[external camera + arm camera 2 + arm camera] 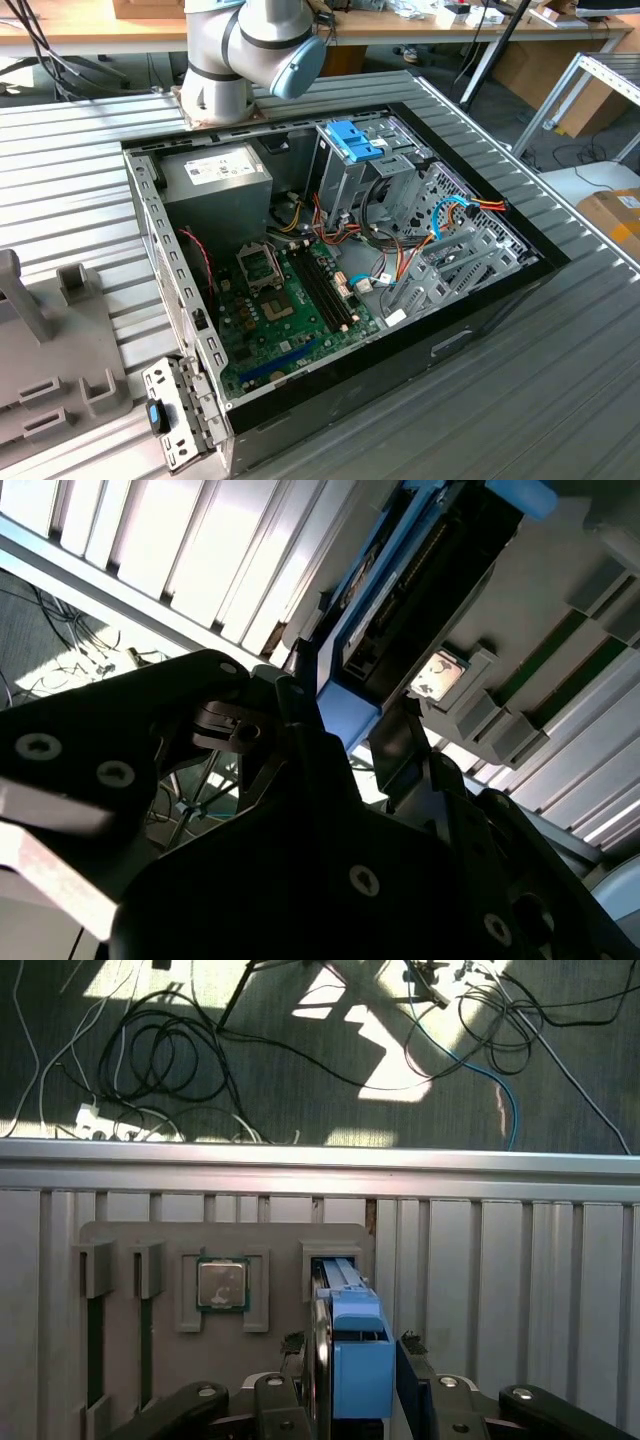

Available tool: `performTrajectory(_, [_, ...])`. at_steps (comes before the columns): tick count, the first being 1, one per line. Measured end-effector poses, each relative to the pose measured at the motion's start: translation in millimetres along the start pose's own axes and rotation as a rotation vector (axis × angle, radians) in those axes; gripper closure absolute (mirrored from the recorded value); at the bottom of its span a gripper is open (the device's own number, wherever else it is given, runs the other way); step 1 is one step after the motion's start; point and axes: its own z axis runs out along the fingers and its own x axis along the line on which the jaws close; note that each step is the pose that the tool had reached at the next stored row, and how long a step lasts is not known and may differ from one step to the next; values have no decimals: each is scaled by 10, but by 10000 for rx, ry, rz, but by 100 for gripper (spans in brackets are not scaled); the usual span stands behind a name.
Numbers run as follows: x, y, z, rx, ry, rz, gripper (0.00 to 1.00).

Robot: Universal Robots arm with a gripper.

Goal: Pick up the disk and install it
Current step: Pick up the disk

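Note:
The disk stands on edge in a slot of a grey holder block, its light-blue carrier rail facing the camera in the first wrist view. My gripper straddles it, one dark finger at each broad side, and is not yet shut on it. In the second wrist view, the disk runs away from my gripper, blue edge between the fingertips. The open computer case lies on the slatted table, its silver drive cage carrying a small blue tab.
A processor chip sits in a square pocket of the holder block beside the disk's slot. Part of the grey holder block lies at the exterior view's left. Cables trail on the floor beyond the table edge. The arm's base stands behind the case.

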Motion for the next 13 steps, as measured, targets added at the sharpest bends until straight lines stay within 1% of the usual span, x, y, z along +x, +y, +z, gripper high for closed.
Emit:
performTrajectory(4, [-1,0,2,-2,1,0,52])
performTrajectory(7, [-1,0,22,-1,0,0,52])
performTrajectory(13, [0,0,39,-2,0,0,52])
